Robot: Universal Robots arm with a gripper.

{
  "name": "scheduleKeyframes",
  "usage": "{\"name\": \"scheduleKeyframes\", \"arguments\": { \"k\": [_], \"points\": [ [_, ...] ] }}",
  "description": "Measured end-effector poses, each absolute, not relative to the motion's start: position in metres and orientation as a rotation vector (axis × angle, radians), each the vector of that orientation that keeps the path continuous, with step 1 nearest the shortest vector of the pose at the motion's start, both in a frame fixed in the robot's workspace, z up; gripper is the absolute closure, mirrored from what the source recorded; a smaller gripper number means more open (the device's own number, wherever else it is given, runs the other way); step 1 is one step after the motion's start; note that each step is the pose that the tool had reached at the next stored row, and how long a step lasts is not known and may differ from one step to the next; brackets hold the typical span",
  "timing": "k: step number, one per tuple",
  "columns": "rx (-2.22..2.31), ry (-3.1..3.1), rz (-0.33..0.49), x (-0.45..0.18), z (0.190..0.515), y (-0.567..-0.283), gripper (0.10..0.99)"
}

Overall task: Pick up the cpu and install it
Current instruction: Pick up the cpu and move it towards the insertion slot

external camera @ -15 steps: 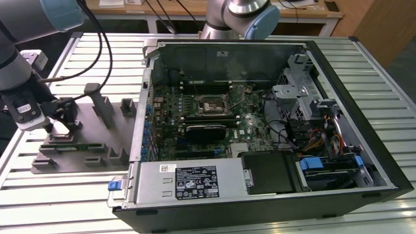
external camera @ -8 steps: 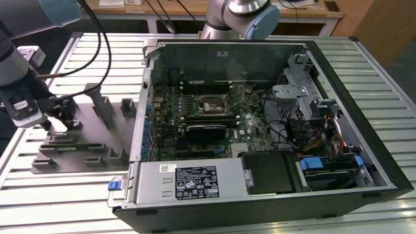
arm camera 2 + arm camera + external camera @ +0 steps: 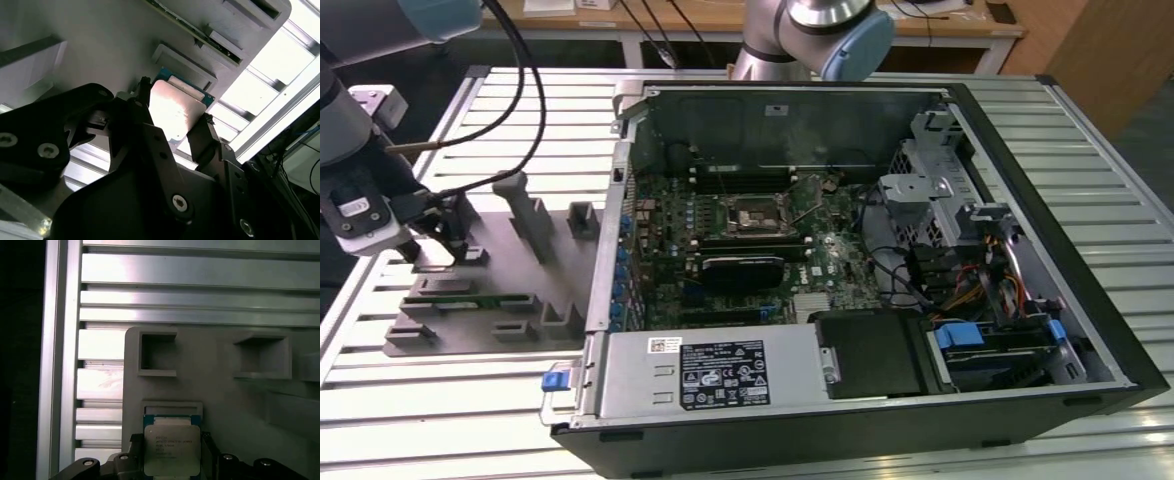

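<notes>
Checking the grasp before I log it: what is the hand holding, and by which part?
The cpu, pinched at two opposite edges between the hand's fingers, over the grey tray.

Open computer case (image 3: 854,440), grey fixture tray (image 3: 507,270), slatted table (image 3: 440,400)

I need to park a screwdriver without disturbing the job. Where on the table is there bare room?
Bare table slats lie at the exterior view's left, between the grey fixture tray and the near edge, and beyond the tray toward the far edge, under cables. Crowded: the tray, where the gripper is at the cpu, and the open computer case.
</notes>
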State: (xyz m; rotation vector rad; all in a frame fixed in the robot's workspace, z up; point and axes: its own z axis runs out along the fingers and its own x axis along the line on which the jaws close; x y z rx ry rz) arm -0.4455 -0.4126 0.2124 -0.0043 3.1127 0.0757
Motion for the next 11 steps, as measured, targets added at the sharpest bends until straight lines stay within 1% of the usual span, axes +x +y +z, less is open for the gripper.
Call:
{"name": "scheduleKeyframes", "arguments": {
  "k": [11],
  "points": [
    [-0.004, 3.113, 0.076, -0.445, 0.231, -0.413, 0.541]
  ]
}}
